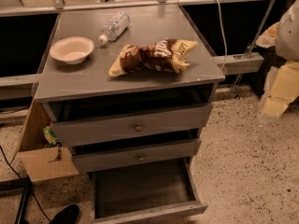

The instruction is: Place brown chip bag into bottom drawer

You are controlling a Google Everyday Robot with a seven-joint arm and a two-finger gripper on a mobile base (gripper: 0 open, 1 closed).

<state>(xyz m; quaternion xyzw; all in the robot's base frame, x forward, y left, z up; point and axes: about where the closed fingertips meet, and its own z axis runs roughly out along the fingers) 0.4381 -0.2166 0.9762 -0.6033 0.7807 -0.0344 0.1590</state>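
Observation:
The brown chip bag [154, 56], crumpled dark brown and yellow foil, lies on its side on the grey cabinet top [93, 80], right of centre. The bottom drawer [142, 185] is pulled out and its dark wood-grain floor holds nothing. My gripper [276, 94] shows as a pale yellow-white shape at the right edge of the camera view. It hangs over the floor, right of the cabinet, apart from the bag and holding nothing that I can see.
A white bowl [72, 49] and a plastic water bottle [113, 27] lying on its side sit on the cabinet top behind the bag. The two upper drawers [135, 125] with round knobs are slightly ajar. A small green packet [49, 135] lies left of the cabinet.

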